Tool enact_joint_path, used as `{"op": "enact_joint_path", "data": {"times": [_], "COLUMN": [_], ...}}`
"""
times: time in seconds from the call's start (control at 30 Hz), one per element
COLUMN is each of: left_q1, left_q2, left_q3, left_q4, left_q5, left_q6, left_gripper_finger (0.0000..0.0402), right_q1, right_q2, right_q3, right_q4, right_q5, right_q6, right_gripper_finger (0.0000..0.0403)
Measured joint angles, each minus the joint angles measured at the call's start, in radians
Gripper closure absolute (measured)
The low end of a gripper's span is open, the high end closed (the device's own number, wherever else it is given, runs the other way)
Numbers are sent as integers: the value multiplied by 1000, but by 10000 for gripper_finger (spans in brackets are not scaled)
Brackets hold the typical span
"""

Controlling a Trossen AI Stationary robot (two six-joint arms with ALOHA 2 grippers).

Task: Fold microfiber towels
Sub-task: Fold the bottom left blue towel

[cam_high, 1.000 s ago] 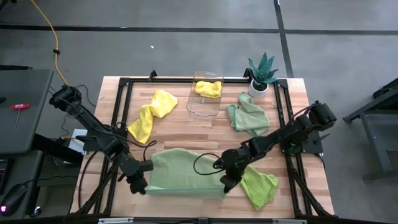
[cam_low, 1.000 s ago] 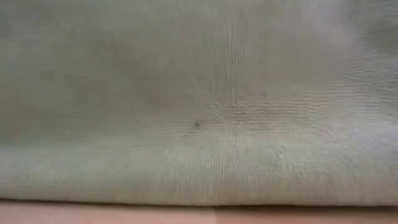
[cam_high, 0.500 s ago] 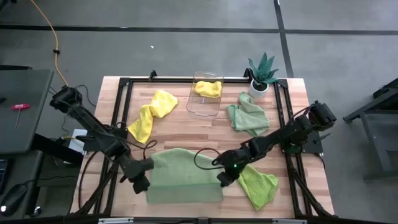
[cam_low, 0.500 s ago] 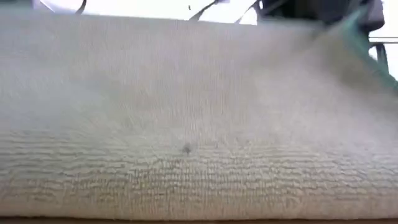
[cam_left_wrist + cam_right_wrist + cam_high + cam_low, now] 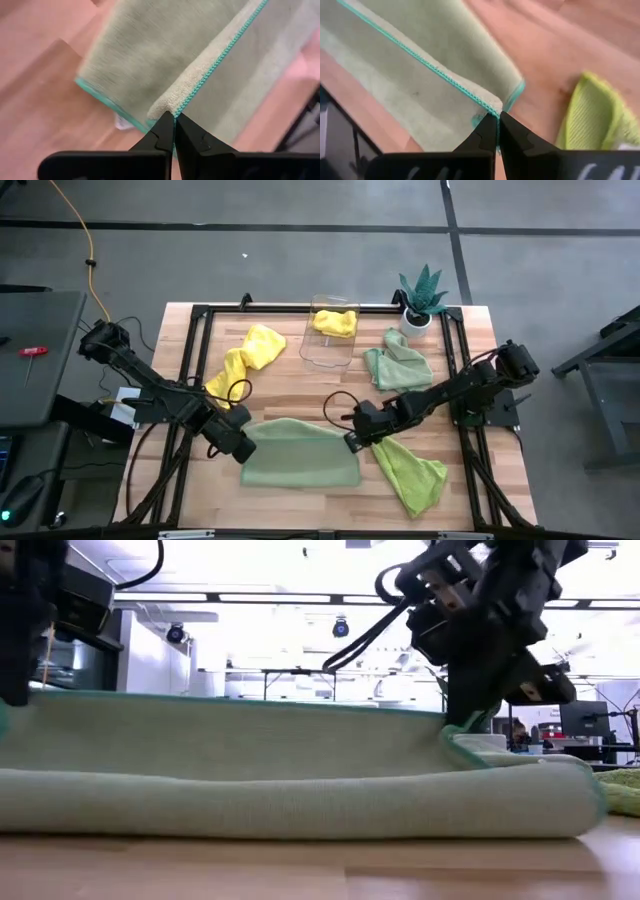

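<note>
Fingers first: left gripper (image 5: 174,116) is clenched on a corner of the pale green towel (image 5: 300,452), the teal stitched hem running straight away from its tips. Right gripper (image 5: 498,116) is clenched same way on the other corner of that hem. So both hold one edge, one at each end.

From the fingers, the rest of the towel lies toward the near side of the table (image 5: 290,392), already doubled: in low view a rounded fold sits on the wood at the front, and the held edge stands higher behind it. Long axis of the towel goes from left fingers to right fingers, across the table. Both arms are equally near, each at its own corner, so I judge the coming move is a joint one: bring the hem down level onto the lower layer, then let go.

Just beside the right fingers, on the outer side, is the lime green towel (image 5: 412,473); it seems to touch or nearly touch the corner, cannot tell which. Risk to drag it.

Beyond the fingers there is bare wood, good room. Farther: a yellow towel (image 5: 243,364) beyond the left fingers, a crumpled mint towel (image 5: 398,366) beyond the right. Farthest: clear bin (image 5: 330,345) w/ a yellow cloth (image 5: 334,322) inside, and potted plant (image 5: 421,298) at the corner.
</note>
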Motion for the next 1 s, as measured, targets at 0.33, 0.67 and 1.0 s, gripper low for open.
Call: {"op": "enact_joint_path", "data": {"times": [0.33,0.67,1.0], "left_q1": [2,2,2], "left_q2": [0,0,0], "left_q3": [0,1,1], "left_q4": [-94,-111,-159], "left_q5": [-149,-171,-186], "left_q6": [-111,-137,-136], "left_gripper_finger": [401,401,375], "right_q1": [-35,-36,-36], "right_q2": [0,0,0], "right_q3": [0,0,1], "right_q4": [-4,-7,-8], "right_q5": [51,110,134], "right_q6": [10,23,15], "right_gripper_finger": [403,403,367]}}
